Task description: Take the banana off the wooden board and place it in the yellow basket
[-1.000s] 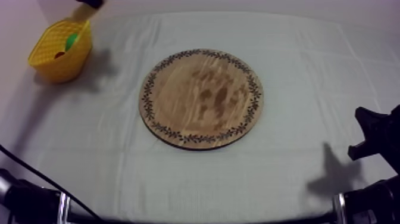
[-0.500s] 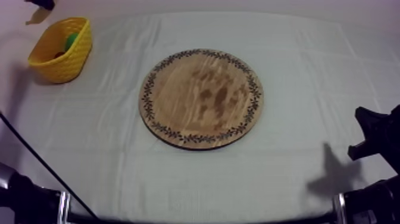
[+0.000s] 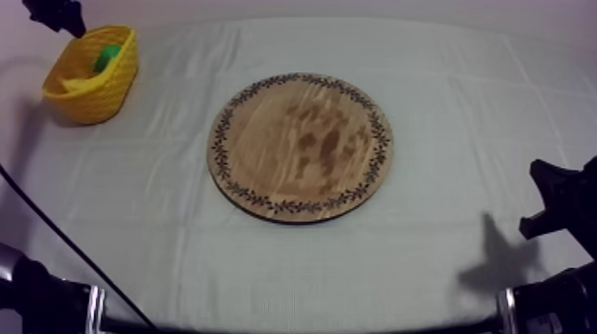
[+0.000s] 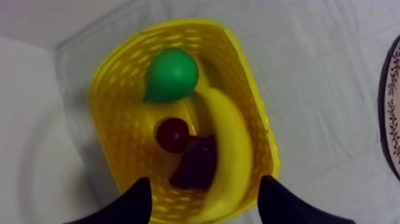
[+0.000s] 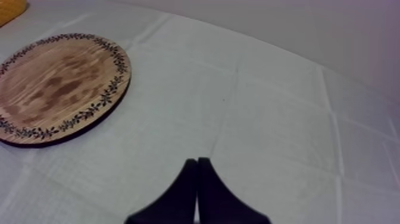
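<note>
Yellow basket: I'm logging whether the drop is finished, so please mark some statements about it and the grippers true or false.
1. The banana lies in the yellow basket. True.
2. The pear sits on the wooden board. False: it is in the basket.
3. The left gripper is shut on the banana. False: it is open, over the basket.
4. The right gripper is shut on nothing. True.
</note>
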Action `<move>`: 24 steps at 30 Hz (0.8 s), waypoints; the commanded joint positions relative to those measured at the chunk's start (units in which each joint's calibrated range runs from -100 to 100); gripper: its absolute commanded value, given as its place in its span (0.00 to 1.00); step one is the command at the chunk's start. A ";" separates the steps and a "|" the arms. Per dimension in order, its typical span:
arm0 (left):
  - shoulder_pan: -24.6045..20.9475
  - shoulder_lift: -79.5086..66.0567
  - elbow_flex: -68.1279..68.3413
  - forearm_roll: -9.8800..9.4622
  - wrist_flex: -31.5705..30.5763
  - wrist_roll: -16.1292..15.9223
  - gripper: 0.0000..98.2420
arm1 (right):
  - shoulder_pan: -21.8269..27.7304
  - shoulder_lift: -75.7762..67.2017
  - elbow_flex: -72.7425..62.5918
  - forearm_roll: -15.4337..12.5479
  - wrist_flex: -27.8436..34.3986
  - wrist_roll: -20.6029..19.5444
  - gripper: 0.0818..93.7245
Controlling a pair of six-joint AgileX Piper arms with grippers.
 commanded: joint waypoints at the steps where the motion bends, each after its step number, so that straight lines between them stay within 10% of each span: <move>1: -0.03 -2.33 1.43 -0.04 0.02 0.34 0.73 | 0.00 0.03 -0.03 0.00 0.05 0.01 0.00; 11: -0.11 -21.54 11.75 -0.23 -1.01 3.25 0.61 | 0.00 0.03 -0.03 0.00 0.05 0.01 0.00; 24: -0.41 -52.19 30.10 0.36 -7.48 8.86 0.20 | 0.00 0.03 -0.03 0.00 0.05 0.01 0.00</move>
